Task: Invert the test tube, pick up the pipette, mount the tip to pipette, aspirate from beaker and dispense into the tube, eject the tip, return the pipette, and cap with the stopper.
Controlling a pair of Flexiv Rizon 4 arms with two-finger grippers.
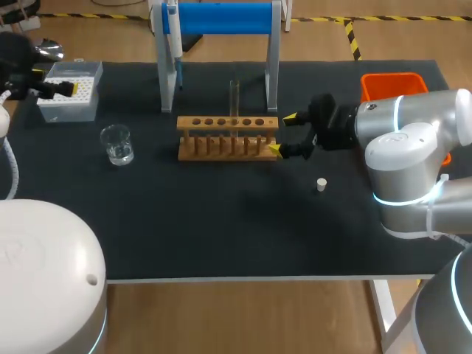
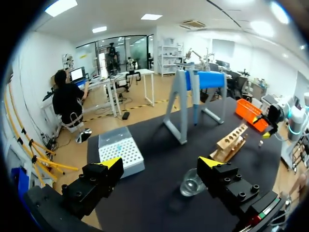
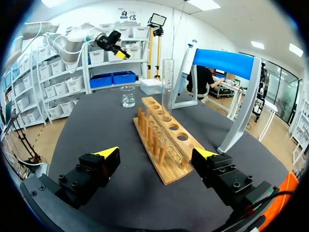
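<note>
The test tube stands upright in a middle hole of the wooden rack, which sits toward the far edge of the table, about midway between its left and right edges. It looks like clear, thin glass, so I judge it light, stiff, slick and easy to crack. The best hold is probably on the bare length above the rack, squeezed gently across its width, with a straight lift to clear the hole before any turning.

The right gripper is at the rack's right end. Its arm comes in from the table's right edge with the wrist roughly level and the fingers pointing along the rack. Its jaws are spread and grasp nothing. In the right wrist view the rack's end lies just ahead of the spread fingers, and the tube rises beyond it. One yellow tip is very near the rack's corner, but I cannot tell whether it touches.

The stopper lies on the table nearer the front edge, and the beaker stands to the rack's left. The pipette hangs on its stand at the far edge.

The left gripper hangs by the tip box at the far left corner, jaws released and empty.
</note>
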